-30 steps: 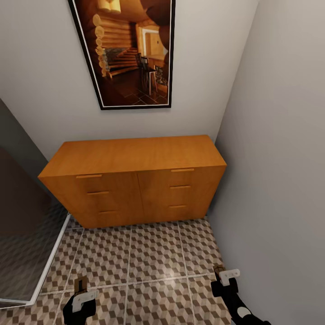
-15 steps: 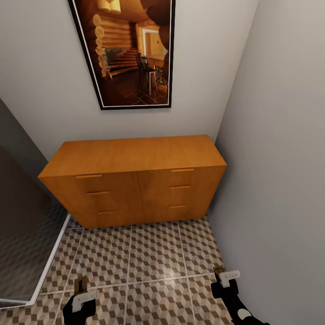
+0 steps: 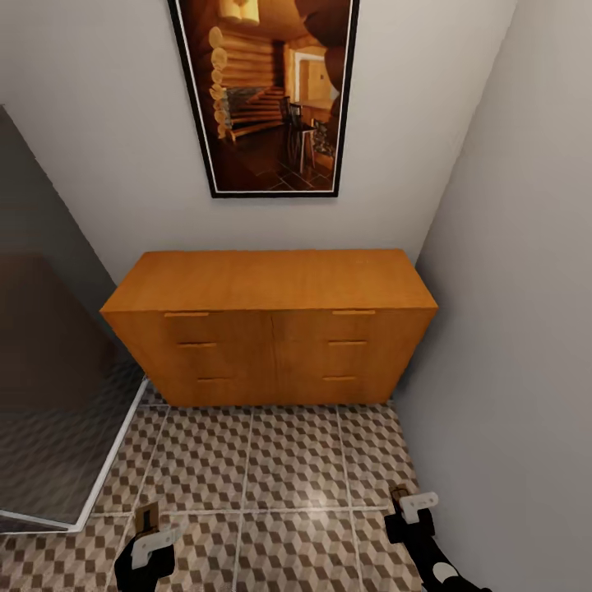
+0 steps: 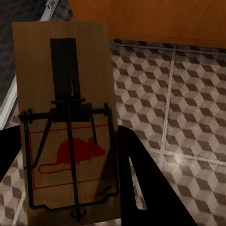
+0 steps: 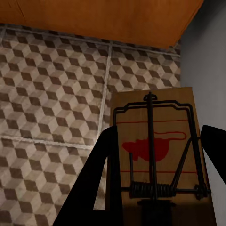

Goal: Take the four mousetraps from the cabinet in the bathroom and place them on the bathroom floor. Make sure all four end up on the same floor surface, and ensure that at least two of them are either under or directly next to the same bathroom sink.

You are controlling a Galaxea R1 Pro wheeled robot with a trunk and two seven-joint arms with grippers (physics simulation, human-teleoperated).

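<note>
Both grippers are closed on a trap: the left gripper (image 3: 146, 538) pinches one mousetrap (image 4: 66, 122) by its lower end between its dark fingers (image 4: 141, 188), and the right gripper (image 3: 413, 503) pinches a second mousetrap (image 5: 157, 155) the same way. Each board is held above the patterned floor (image 3: 271, 460), near the cabinet (image 3: 271, 325), whose drawers appear shut in the head view. Two traps seem to be in the carrying step, not yet set down. Next, the sink would have to be found and approached, and both traps lowered flat onto the tiles beside or under it.
</note>
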